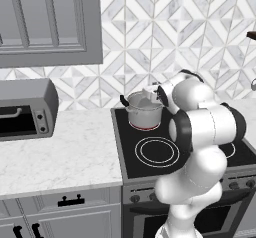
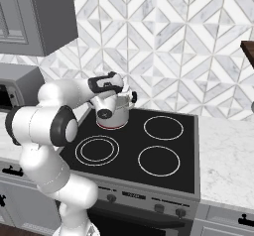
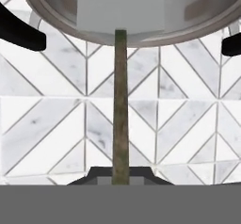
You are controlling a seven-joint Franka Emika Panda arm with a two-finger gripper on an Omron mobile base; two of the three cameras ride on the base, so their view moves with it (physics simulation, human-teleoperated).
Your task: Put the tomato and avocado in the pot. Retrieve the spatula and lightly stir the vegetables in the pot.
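White arm bent over the pot point(image 1: 145, 111) — gripper point(image 3: 120, 178) clamps the spatula point(image 3: 120, 110) (blade inside).

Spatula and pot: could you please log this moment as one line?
gripper: shut on spatula | blade inside pot | pot on rear-left burner

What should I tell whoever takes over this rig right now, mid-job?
Gripper: shut on the spatula, holding the thin dark handle; the flat light-grey blade reaches into the pot.
Pot: on the rear left burner of the stove, whose ring glows red under it; the hand sits beside it at rim height.
Tomato and avocado: cannot be made out in the pot; blurred reddish patches on its inner wall in the hand view may be them.
Done: spatula retrieved and brought into the pot.
Left: confirm both vegetables are inside, then stir lightly.
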